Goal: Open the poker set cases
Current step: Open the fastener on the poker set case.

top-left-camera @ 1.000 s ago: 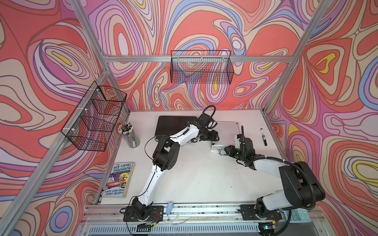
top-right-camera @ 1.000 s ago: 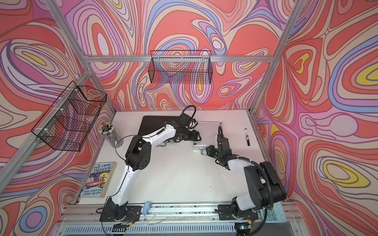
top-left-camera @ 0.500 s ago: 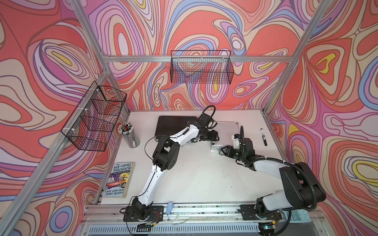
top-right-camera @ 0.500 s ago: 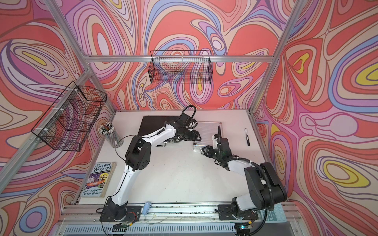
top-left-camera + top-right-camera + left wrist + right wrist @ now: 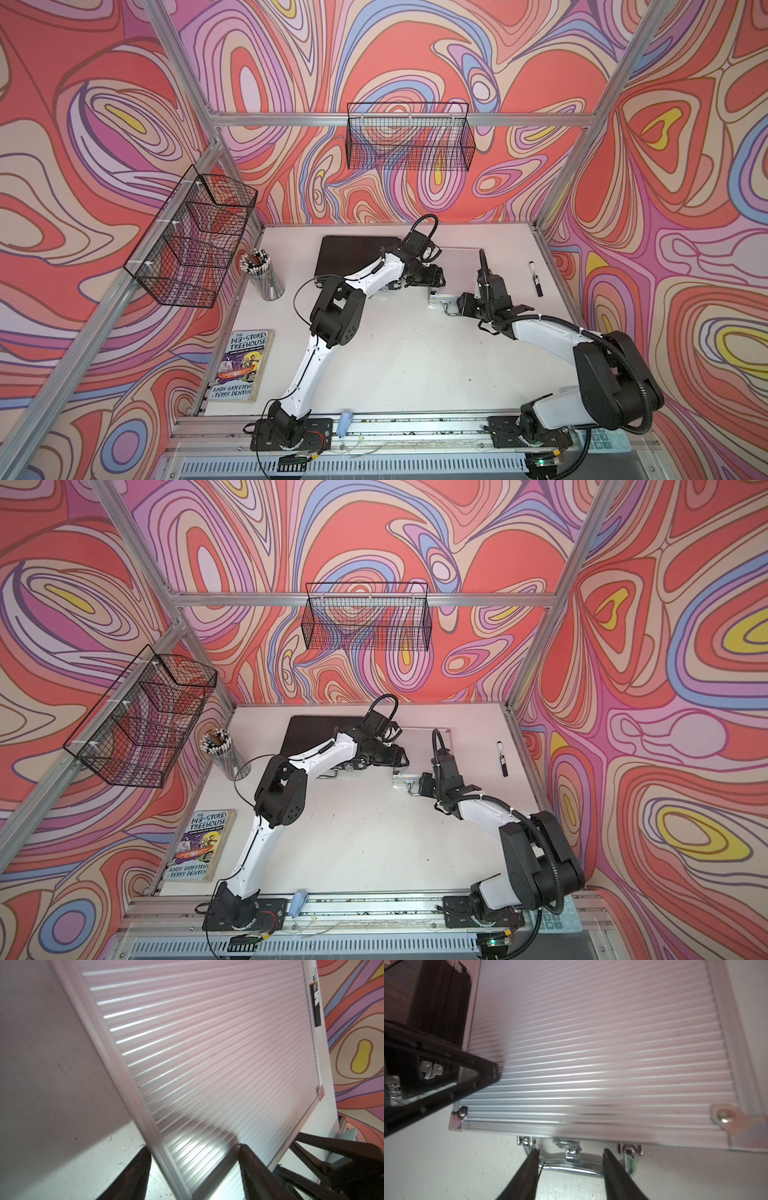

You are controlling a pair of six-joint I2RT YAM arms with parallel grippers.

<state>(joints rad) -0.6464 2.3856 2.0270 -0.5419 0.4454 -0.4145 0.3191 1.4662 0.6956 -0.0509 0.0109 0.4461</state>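
In both top views: silver case point(image 5: 459, 266) flat and shut at back of table point(image 5: 415, 365), just right of black case point(image 5: 353, 257), also shut. Left claw point(image 5: 193, 1147) apart, straddling side edge of silver case: one finger point(image 5: 139, 1169) over table, other over ribbed lid. Right claw point(image 5: 571, 1153) apart at front edge, either side of handle point(image 5: 583, 1169), centre latch point(image 5: 568, 1145) between; contact, cannot tell. Marker point(image 5: 535, 279) right of silver case. Book point(image 5: 243, 365), pencil cup point(image 5: 266, 278) well apart on left.
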